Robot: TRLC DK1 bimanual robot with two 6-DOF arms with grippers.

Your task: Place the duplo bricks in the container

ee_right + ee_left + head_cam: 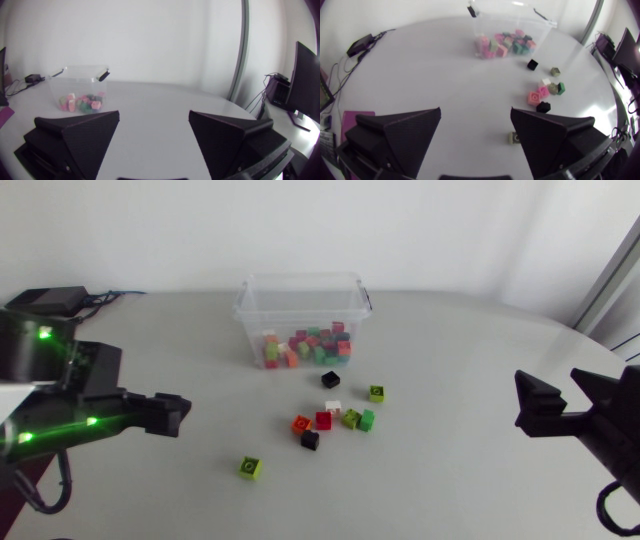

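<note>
Loose duplo bricks are scattered on the pale grey surface in front of the clear plastic container, which is already partly filled with mixed-colour bricks. A lime-green square brick is set apart from the cluster of red, orange, black, white and green bricks and is judged nearest to the left arm, whose jaws are held wide apart and empty; it lies ahead of them, toward the middle. Being squarish, it offers no long axis to be matched. The right arm, jaws likewise apart and empty, is well apart from every loose brick. In the left wrist view that brick is seen just beside one finger, partly hidden; in the right wrist view only the container is shown
</note>
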